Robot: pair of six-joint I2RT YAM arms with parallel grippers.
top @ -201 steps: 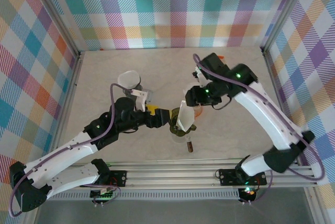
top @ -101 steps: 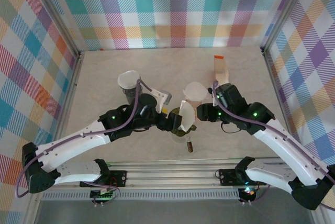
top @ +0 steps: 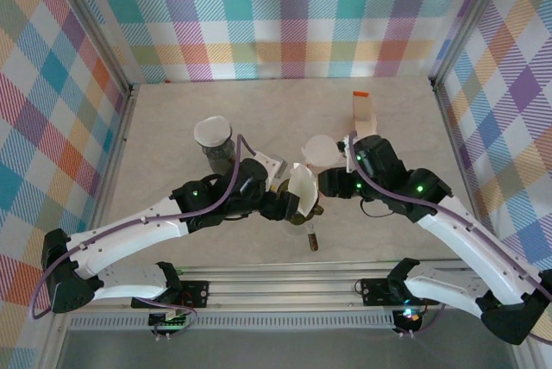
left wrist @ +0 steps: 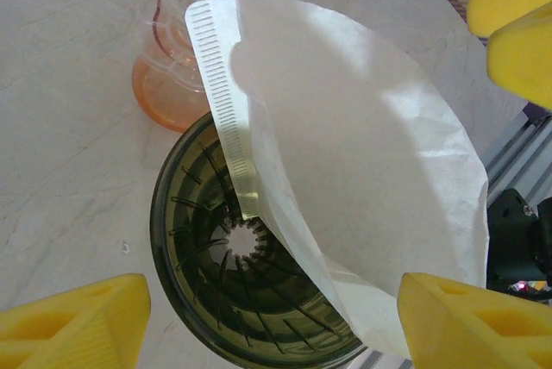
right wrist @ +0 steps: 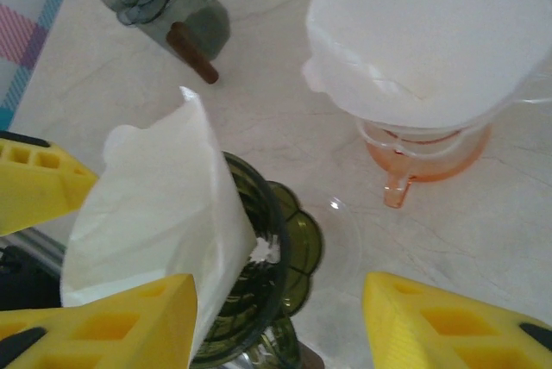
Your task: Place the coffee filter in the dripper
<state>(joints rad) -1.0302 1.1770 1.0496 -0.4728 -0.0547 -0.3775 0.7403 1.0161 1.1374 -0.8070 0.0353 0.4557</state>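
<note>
A white paper coffee filter [left wrist: 362,197] stands tilted in the dark green glass dripper [left wrist: 233,300], its lower end inside the ribbed cone and its upper part leaning over the rim. My left gripper [left wrist: 267,326] is open, one yellow finger on each side of the dripper and filter. In the right wrist view the coffee filter [right wrist: 155,222] rests against one of the fingers [right wrist: 103,326] of my right gripper [right wrist: 276,326], which is open above the dripper [right wrist: 285,248]. From above, both grippers, the left gripper [top: 283,205] and the right gripper [top: 321,186], meet at the filter [top: 302,188].
An orange dripper [top: 321,152] with a filter in it stands just behind. A grey dripper [top: 213,136], also lined, is at the back left. A small box [top: 364,110] stands at the back right. The green dripper's brown handle [top: 312,240] points toward the table's front rail.
My right arm has turned, its gripper still beside the filter. My left gripper has pushed forward around the dripper, its jaws narrowing. The filter has tipped slightly.
</note>
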